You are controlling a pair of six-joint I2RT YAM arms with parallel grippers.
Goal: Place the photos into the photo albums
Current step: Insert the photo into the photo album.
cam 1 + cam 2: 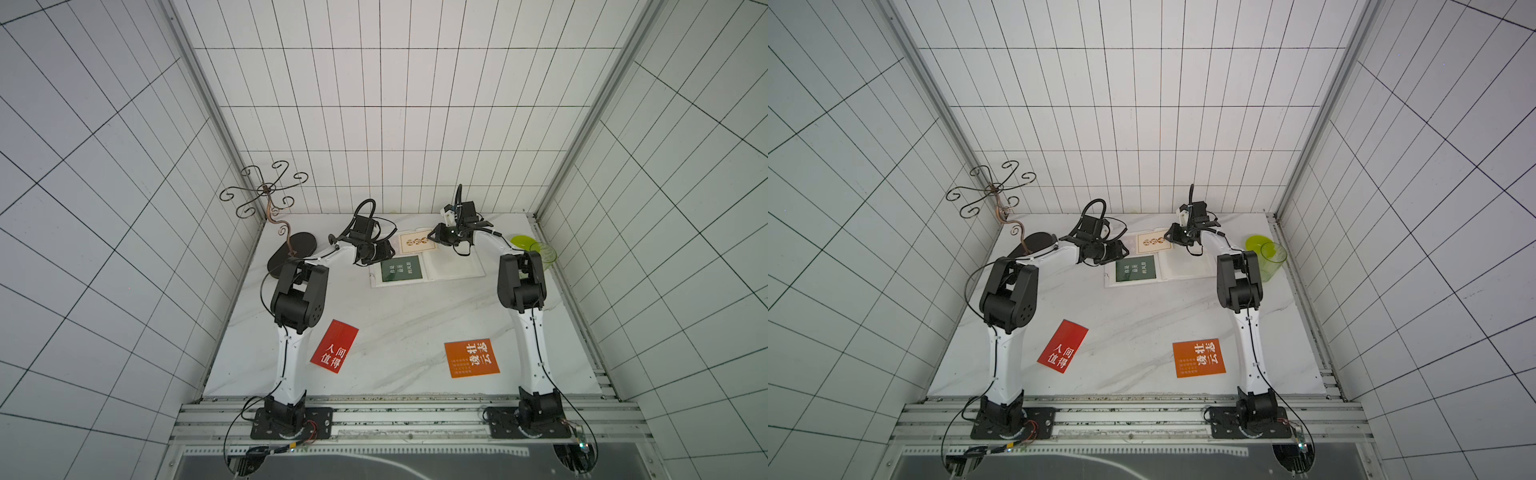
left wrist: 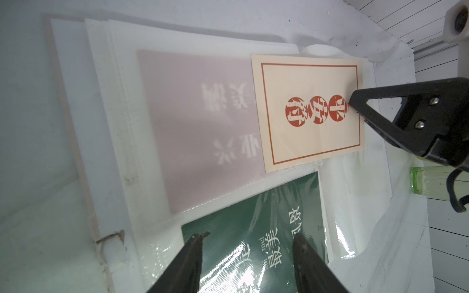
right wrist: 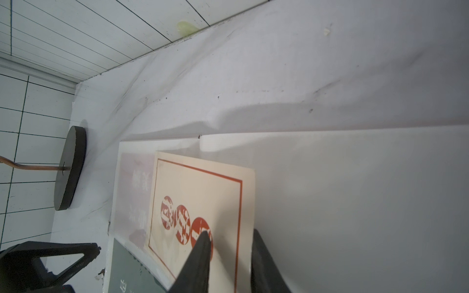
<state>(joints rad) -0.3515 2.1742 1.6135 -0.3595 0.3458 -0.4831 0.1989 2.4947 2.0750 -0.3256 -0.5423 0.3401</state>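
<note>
Left gripper (image 2: 248, 236), fingers spread and empty, hovers over the sleeved dark green card (image 2: 253, 210) in the open photo album (image 1: 453, 266). Cream card (image 2: 309, 111) lies behind it, mid-insertion by my judgement. Right gripper (image 3: 229, 233), jaws parted, grips nothing and rests one fingertip on the card. Next: slide the card leftward into the upper sleeve (image 2: 193, 121).

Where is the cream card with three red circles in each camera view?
Both top views: cream card with three red circles on the open white album's far half.
Left wrist view: the card at the right end effector's tip.
Right wrist view: the card beneath that end effector's fingertips.
Shared landmark: dark green rectangular card beside it.
</note>
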